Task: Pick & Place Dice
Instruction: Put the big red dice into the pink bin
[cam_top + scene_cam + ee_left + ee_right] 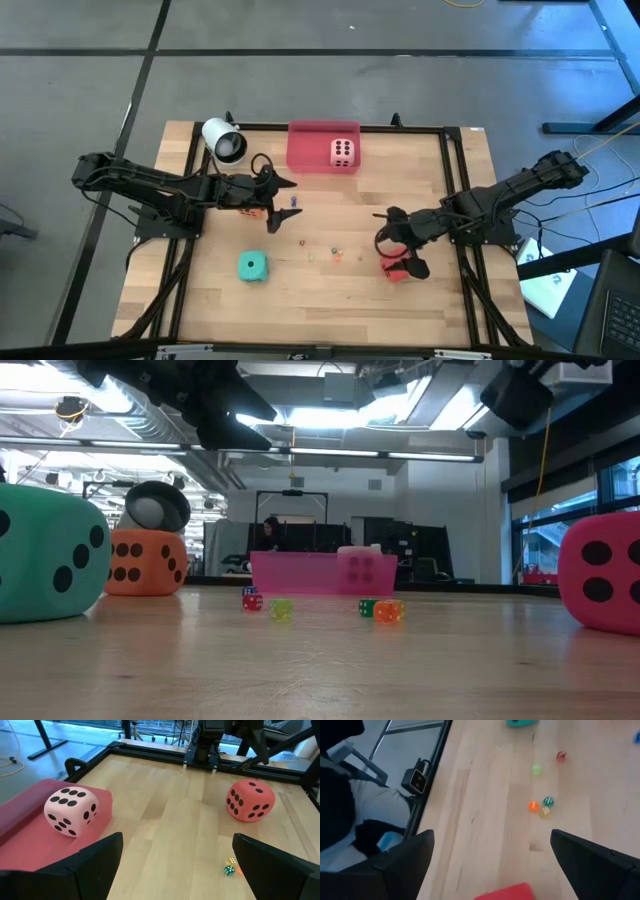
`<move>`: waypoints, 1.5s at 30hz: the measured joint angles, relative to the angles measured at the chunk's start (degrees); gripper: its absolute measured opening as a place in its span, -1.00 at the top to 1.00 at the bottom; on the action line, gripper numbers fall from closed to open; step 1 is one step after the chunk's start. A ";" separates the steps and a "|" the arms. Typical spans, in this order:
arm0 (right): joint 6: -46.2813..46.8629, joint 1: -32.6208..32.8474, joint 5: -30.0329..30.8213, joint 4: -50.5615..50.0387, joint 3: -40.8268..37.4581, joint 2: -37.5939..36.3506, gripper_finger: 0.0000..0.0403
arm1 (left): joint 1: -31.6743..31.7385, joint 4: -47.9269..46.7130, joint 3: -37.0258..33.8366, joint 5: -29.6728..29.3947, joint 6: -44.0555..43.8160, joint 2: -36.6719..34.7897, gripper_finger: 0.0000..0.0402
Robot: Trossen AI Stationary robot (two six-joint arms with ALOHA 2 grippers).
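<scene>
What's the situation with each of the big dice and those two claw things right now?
Pink die: resting in the pink tray.
Orange die: on the table, under the left gripper.
Teal die: loose on the table.
Red die: on the table, below the right gripper.
Left gripper: open, empty.
Right gripper: open, empty.

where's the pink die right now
In the high view, the pink die sits on the pink tray at the table's far edge, right of the white cup.
</scene>
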 joint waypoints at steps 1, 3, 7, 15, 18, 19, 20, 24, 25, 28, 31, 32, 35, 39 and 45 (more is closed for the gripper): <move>1.31 0.00 -0.56 -0.32 0.00 0.00 -0.99 | 0.00 0.00 0.00 0.37 0.32 0.00 -0.86; 4.62 0.00 -0.84 -0.32 0.00 0.00 -0.99 | 0.00 0.01 0.00 1.56 0.47 0.00 -0.86; 6.39 0.00 -0.79 0.65 0.00 0.02 -0.99 | 0.00 0.00 0.00 1.78 -0.45 0.00 -0.86; -1.30 -1.07 0.04 6.11 0.02 0.04 -0.99 | 0.00 -0.03 0.00 1.89 -1.36 0.04 -0.86; -2.01 -1.01 -0.04 5.72 0.02 0.02 -0.99 | 0.00 -0.15 0.00 1.88 -1.47 0.04 -0.86; -2.63 -0.97 -0.20 5.67 0.02 0.04 -0.99 | 0.00 -0.15 0.00 1.89 -1.49 0.04 -0.86; -3.05 -0.90 -0.56 5.70 0.02 0.04 -0.99 | 0.00 -0.15 0.00 1.88 -1.49 0.04 -0.86; -4.17 -0.92 -0.62 5.79 0.02 0.04 -0.99 | 0.00 -0.26 0.00 1.89 -1.60 0.04 -0.86; -4.24 -0.92 -0.66 5.76 0.02 0.04 -0.99 | 0.00 -0.37 0.00 1.87 -1.60 0.04 -0.86; -4.82 -0.92 -1.06 5.77 0.02 0.04 -0.99 | 0.00 -0.42 0.00 1.87 -1.60 0.04 -0.86; -6.12 -0.92 -2.08 5.91 0.02 0.04 -0.99 | 0.00 -0.42 0.00 1.85 -1.60 0.04 -0.86; -6.50 -0.92 -2.14 6.19 0.02 0.04 -0.99 | 0.00 -0.42 0.00 1.85 -1.60 0.04 -0.86; -7.97 -0.92 -2.15 6.34 0.02 0.04 -0.99 | 0.00 -0.42 0.00 1.83 -1.60 0.04 -0.86; -10.27 -0.92 -2.12 6.37 0.02 0.04 -0.99 | 0.00 -0.42 0.00 1.76 -1.60 0.04 -0.86; -15.43 -0.92 -5.60 6.64 0.02 0.04 -0.99 | 0.00 -0.42 0.00 1.46 -2.10 0.04 -0.86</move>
